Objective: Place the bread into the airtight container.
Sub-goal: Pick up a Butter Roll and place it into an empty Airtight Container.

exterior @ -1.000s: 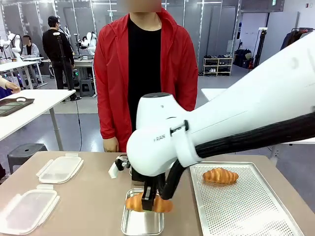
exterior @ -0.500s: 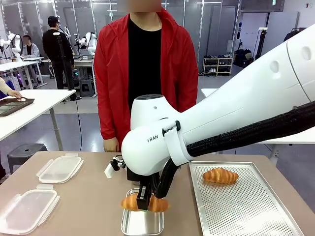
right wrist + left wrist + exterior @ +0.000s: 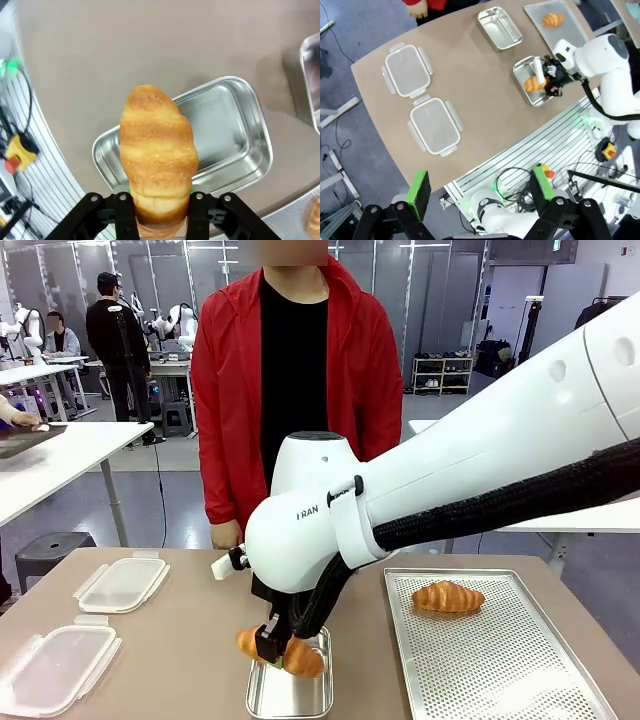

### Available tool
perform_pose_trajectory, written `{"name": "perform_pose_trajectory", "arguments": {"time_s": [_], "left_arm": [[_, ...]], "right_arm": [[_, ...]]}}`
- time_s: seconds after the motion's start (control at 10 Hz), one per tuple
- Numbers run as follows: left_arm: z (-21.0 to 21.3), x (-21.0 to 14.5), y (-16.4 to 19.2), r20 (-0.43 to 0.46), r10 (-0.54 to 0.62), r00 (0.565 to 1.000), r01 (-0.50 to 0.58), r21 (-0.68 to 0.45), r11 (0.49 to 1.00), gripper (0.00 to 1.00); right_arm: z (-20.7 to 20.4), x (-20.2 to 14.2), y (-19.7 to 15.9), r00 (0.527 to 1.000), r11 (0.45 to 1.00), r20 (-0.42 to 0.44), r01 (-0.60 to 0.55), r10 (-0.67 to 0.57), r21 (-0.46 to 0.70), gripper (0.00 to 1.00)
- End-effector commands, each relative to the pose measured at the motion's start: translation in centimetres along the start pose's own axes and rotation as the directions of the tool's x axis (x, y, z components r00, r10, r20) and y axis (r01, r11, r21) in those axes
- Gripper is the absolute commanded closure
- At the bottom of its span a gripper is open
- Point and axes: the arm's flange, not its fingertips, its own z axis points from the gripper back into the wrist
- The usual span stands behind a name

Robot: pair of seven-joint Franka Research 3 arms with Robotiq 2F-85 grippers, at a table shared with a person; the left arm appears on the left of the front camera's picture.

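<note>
A golden croissant-shaped bread (image 3: 303,659) hangs tilted just above an open steel container (image 3: 300,698) at the table's front middle, with my right gripper (image 3: 271,646) shut on it. In the right wrist view the bread (image 3: 157,150) stands between my fingers (image 3: 125,215), and the container (image 3: 225,135) lies below and behind it. From high above, the left wrist view shows that bread (image 3: 532,84) over the container (image 3: 522,72). My left gripper (image 3: 479,186) is open and holds nothing, far above the table.
A second bread (image 3: 447,597) lies on a perforated tray (image 3: 500,660) at the right. Two clear lids (image 3: 122,583) (image 3: 55,668) rest at the left. Another steel container (image 3: 500,27) sits farther back. A person in a red jacket (image 3: 225,390) stands at the far edge.
My right gripper has shifted slightly left and turned, so the bread now tilts with one end lower over the container.
</note>
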Motion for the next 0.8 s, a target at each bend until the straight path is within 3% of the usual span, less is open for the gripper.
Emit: {"name": "perform_pose_trajectory", "arguments": {"time_s": [0.0,0.3,0.5,0.7], "left_arm": [[0.1,-0.1,-0.1,-0.002,-0.009,1.000,0.009,0.000,1.000,0.00],[0.1,-0.1,-0.1,-0.002,-0.009,1.000,0.009,0.000,1.000,0.00],[0.1,-0.1,-0.1,-0.002,-0.009,1.000,0.009,0.000,1.000,0.00],[0.1,-0.1,-0.1,-0.002,-0.009,1.000,0.009,0.000,1.000,0.00]], "right_arm": [[-0.3,-0.9,1.8,0.968,0.969,0.049,0.246,-0.244,-0.028,0.70],[-1.1,-0.8,1.7,0.863,0.862,0.003,0.505,-0.506,-0.046,0.70],[-1.8,-1.0,0.6,0.831,0.831,0.013,0.557,-0.557,-0.003,0.70],[-2.0,-1.7,-0.6,0.800,0.800,0.017,0.600,-0.600,0.002,0.40]]}}
